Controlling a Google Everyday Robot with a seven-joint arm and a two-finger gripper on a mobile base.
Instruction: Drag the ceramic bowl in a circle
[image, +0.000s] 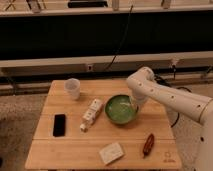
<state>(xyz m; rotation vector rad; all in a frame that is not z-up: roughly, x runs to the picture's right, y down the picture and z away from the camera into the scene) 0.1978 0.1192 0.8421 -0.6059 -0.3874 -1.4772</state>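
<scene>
Risk was near: my gripper (134, 105), closed on the right rim of the ceramic bowl (120, 109), could push the bowl into the white bottle (91, 113) lying just left of it.

The wooden table (60, 155) carries the ceramic bowl (120, 109), white cup (73, 88), black phone (59, 125), white bottle (91, 113), white block (112, 153), reddish-brown object (148, 145); the gripper (134, 106) sits at the bowl's right rim
</scene>
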